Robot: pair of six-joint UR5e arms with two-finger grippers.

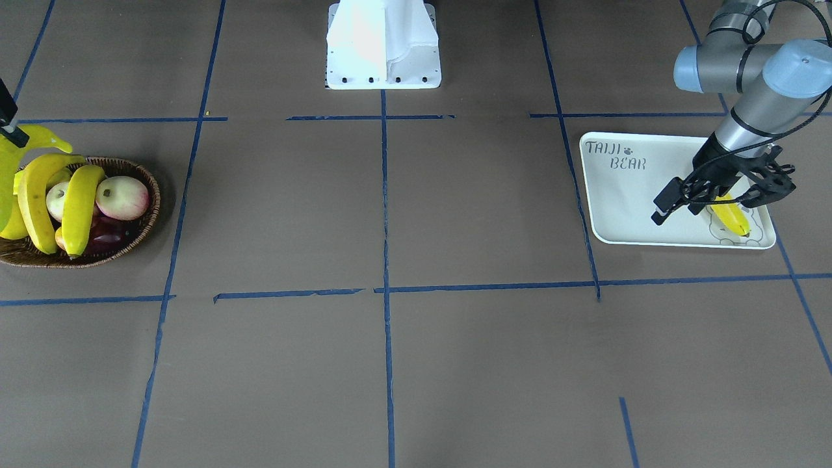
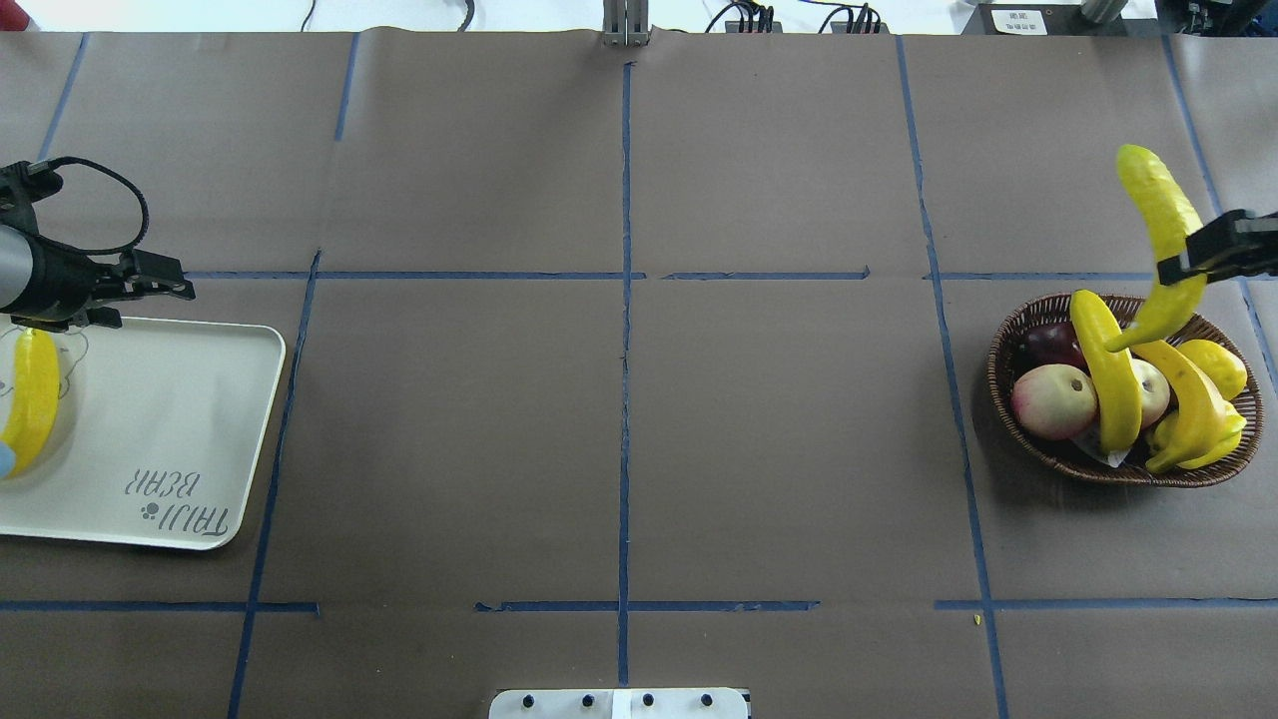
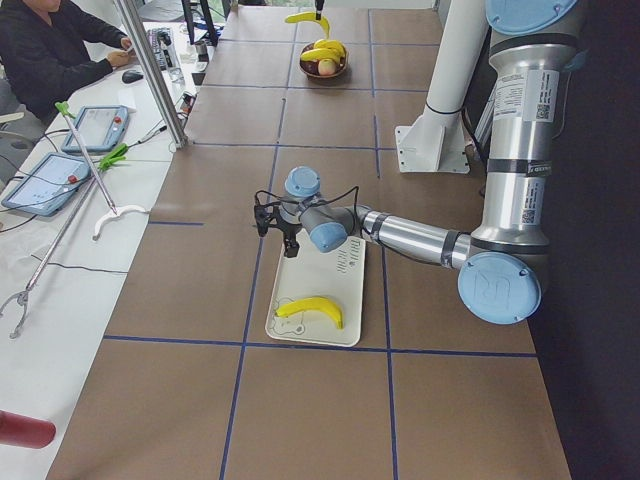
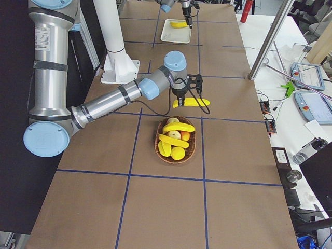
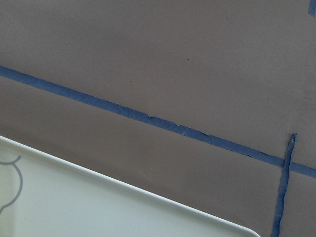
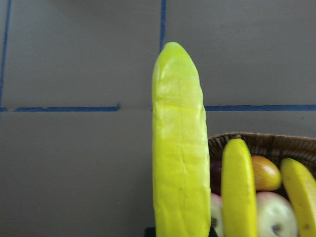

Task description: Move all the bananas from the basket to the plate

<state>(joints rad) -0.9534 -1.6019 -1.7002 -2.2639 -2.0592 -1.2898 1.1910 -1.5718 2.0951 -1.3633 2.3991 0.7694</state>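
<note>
My right gripper (image 2: 1188,265) is shut on a greenish-yellow banana (image 2: 1158,240), held tilted in the air above the far edge of the brown wicker basket (image 2: 1018,320). The right wrist view shows this banana (image 6: 180,148) close up. Two more bananas (image 2: 1103,369) (image 2: 1193,409) lie in the basket over the other fruit. At the other end of the table a yellow banana (image 1: 731,218) lies on the white plate (image 1: 624,201). My left gripper (image 1: 679,208) hovers open above the plate's far edge, apart from that banana. The left wrist view shows mostly the taped table and part of the plate.
The basket also holds pink-white apples (image 2: 1053,399), a stubby yellow fruit (image 2: 1218,364) and a dark purple fruit (image 2: 1053,345). Blue tape lines cross the brown table. The white robot base (image 1: 383,45) stands mid-table. A person (image 3: 50,50) sits beside a bench with tablets.
</note>
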